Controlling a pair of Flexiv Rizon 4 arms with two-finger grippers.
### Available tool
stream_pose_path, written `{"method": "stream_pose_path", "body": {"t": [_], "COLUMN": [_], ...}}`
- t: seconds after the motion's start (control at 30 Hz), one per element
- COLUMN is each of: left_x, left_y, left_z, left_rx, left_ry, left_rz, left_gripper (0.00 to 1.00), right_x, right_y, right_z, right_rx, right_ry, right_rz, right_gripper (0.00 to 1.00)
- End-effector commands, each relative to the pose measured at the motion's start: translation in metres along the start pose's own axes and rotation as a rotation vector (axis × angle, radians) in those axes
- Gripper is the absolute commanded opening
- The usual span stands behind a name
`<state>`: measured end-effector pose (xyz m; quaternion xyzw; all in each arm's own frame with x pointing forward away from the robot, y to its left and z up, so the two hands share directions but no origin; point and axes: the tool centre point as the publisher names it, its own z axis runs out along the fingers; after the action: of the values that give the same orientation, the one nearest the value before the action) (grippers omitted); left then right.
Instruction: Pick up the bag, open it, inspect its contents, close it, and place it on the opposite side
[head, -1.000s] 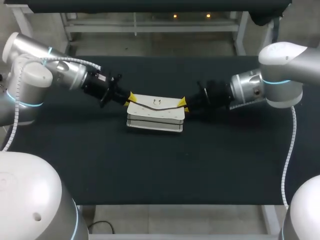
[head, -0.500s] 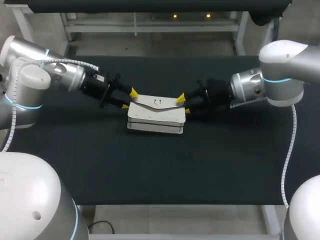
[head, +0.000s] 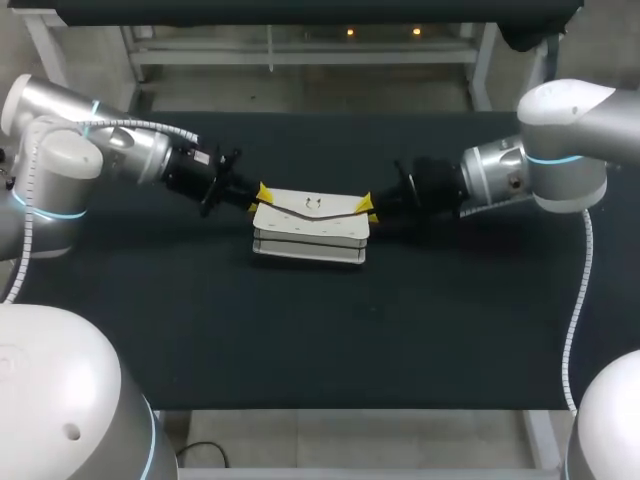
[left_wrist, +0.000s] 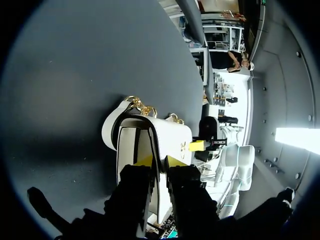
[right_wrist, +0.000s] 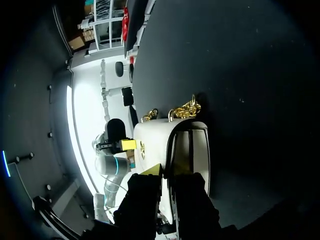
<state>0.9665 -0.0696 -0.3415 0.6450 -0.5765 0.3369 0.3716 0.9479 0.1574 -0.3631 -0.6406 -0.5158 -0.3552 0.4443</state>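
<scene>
Bag (head: 310, 232) is kept mid-table (head: 200, 330). Its flap ends are pinched by left gripper (head: 262, 195) and right gripper (head: 364, 206), jaws clamped shut. Opening is judged barely begun; inspection, closing and placement are left.

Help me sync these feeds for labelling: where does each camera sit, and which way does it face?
Head view: fixed above and behind, looking down on the table; left arm and right arm enter from the sides, meeting at the white bag.
Left wrist view: on the left wrist, looking along its jaws, shut on the bag's end.
Right wrist view: on the right wrist, facing the bag's other end, jaws shut on it.
Shared: both wrist views show the gold chain and the other arm.
</scene>
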Motion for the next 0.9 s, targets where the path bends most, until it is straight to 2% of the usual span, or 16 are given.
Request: {"method": "stream_pose_path", "body": {"t": [0.03, 0.13, 0.17, 0.2, 0.23, 0.27, 0.53, 0.9], "left_x": [0.0, 0.001, 0.002, 0.004, 0.005, 0.007, 0.015, 0.014], "left_y": [0.003, 0.006, 0.007, 0.008, 0.01, 0.012, 0.024, 0.031], "left_z": [0.001, 0.001, 0.0, -0.001, -0.003, -0.005, -0.018, -0.034], "left_rx": [0.002, 0.0, 0.002, 0.005, 0.008, 0.011, 0.031, 0.065], "left_ry": [0.007, 0.005, 0.003, 0.002, 0.002, 0.002, -0.015, -0.045], "left_rz": [0.003, 0.01, 0.012, 0.017, 0.023, 0.03, 0.064, 0.074], "left_gripper": [0.0, 0.0, 0.06, 0.49, 0.96, 1.0, 1.0, 1.0], "right_x": [0.0, 0.002, 0.002, 0.003, 0.003, 0.004, 0.011, 0.003], "right_y": [-0.001, -0.002, -0.003, -0.004, -0.005, -0.006, -0.019, -0.03], "right_z": [0.001, 0.001, 0.0, -0.001, -0.002, -0.004, -0.022, -0.037], "right_rx": [0.0, 0.0, 0.002, 0.002, 0.003, 0.003, -0.032, -0.006], "right_ry": [0.002, -0.005, -0.01, -0.017, -0.024, -0.035, -0.156, -0.152], "right_rz": [-0.005, -0.011, -0.011, -0.012, -0.014, -0.016, -0.036, -0.045], "right_gripper": [0.0, 0.0, 0.0, 0.27, 0.55, 1.0, 1.0, 1.0]}}
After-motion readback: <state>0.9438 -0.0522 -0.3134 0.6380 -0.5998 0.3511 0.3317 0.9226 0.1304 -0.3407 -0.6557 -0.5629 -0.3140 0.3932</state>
